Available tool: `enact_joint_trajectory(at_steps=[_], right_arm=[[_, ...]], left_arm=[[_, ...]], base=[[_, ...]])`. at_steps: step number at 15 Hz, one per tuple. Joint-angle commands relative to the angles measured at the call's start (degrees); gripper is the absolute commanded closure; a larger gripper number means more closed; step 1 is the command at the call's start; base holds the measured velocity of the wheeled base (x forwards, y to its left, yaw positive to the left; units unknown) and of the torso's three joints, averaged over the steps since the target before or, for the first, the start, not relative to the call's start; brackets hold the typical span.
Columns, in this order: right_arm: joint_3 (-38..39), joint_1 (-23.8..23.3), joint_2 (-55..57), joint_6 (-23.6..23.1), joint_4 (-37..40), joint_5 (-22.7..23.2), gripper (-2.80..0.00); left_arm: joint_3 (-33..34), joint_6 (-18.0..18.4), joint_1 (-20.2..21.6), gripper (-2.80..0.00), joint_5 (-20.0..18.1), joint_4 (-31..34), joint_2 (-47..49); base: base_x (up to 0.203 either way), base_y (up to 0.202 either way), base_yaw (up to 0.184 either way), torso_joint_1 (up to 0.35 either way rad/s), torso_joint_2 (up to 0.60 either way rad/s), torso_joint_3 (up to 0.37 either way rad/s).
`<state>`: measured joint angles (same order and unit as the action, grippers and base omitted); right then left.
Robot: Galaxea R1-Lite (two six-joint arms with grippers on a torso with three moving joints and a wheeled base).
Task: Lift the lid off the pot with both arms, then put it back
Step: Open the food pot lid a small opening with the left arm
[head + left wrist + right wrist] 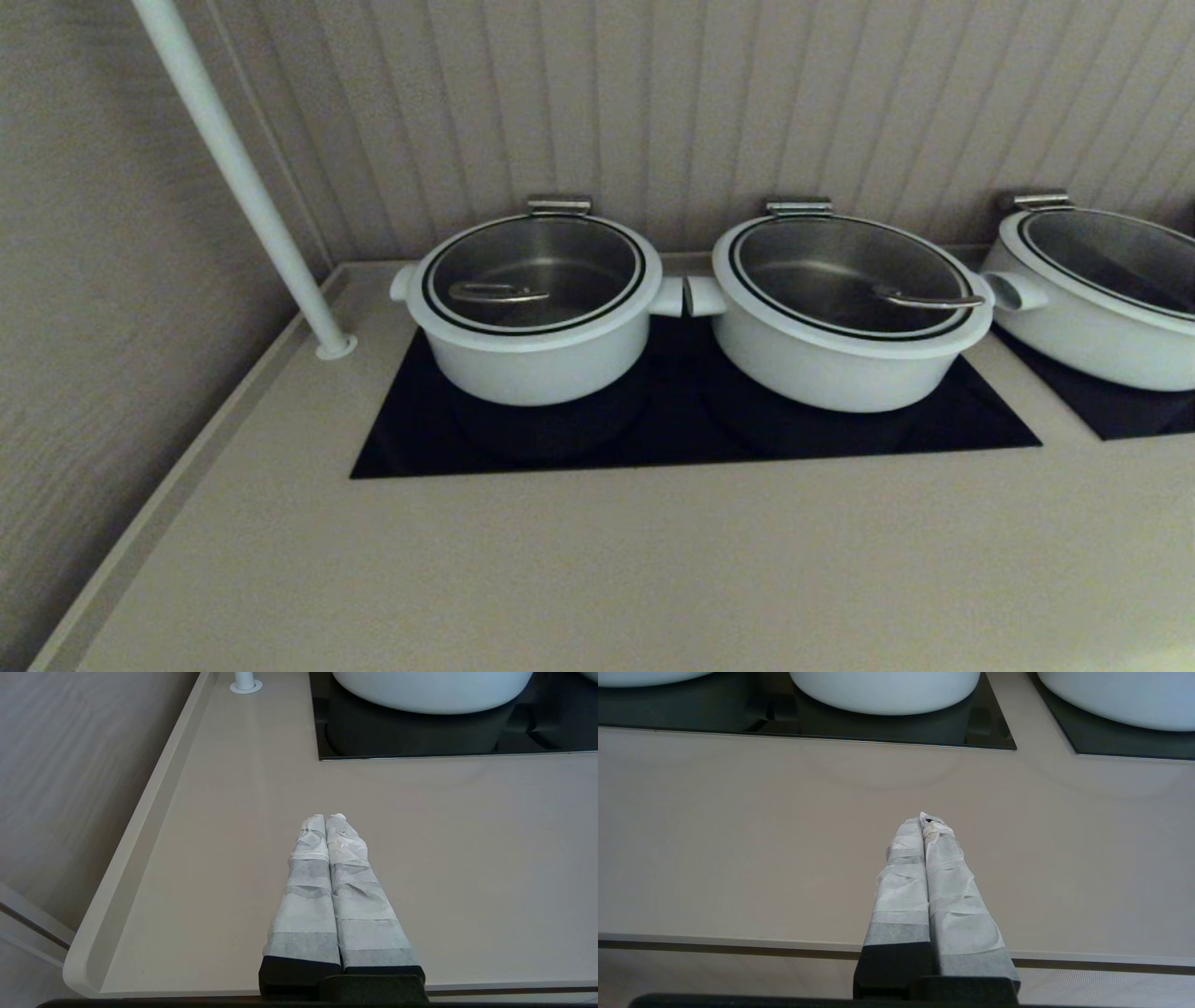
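The pot [532,350] is the leftmost white pot, narrower and deeper than the others, standing on the black cooktop [691,439]. The lid [534,271], clear glass with a white rim, a black ring and a steel wire handle [495,294], sits closed on it. Neither arm shows in the head view. My left gripper [325,819] is shut and empty over the beige counter near its front edge, well short of the pot [430,690]. My right gripper [923,821] is shut and empty over the counter's front part; only a sliver of the pot [644,675] shows there.
A wider white pot [845,317] with its lid stands right beside the task pot, handles almost touching. A third pot [1102,299] stands at the far right. A white pole [247,187] rises from the counter's left rear. The counter [597,560] has a raised left edge.
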<state>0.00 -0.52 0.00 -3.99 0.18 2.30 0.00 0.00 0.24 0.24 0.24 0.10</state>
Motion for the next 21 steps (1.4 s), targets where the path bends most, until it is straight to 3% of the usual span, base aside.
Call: enact_joint_trajectory(at_steps=[1,6,13,18,21], right_arm=[[0.00,0.00,0.09,-0.06,-0.01,0.07,0.00],[0.00,0.00,0.00,-0.06,-0.01,0.01,0.00],[0.00,0.00,0.09,-0.06,-0.01,0.06,0.00],[0.00,0.00,0.09,-0.06,-0.01,0.07,0.00],[0.00,0.00,0.09,-0.06,-0.01,0.07,0.00]], left_arm=[[0.00,0.00,0.01,0.00,0.02,0.02,-0.01],[0.00,0.62,0.02,0.00,-0.11,0.02,-0.01],[-0.40,6.76,0.02,0.00,-2.78,-1.79,-0.04],[-11.80,6.59,0.02,0.00,-9.76,3.11,2.89],[-19.46,6.59,-0.03,0.00,-11.05,4.39,11.60]], base=[[0.000,0.000,0.000,0.000,0.00,0.000],[0.000,0.000,0.000,0.000,0.00,0.000],[0.000,0.000,0.000,0.000,0.00,0.000],[0.000,0.000,0.000,0.000,0.00,0.000],[0.000,0.000,0.000,0.000,0.00,0.000]])
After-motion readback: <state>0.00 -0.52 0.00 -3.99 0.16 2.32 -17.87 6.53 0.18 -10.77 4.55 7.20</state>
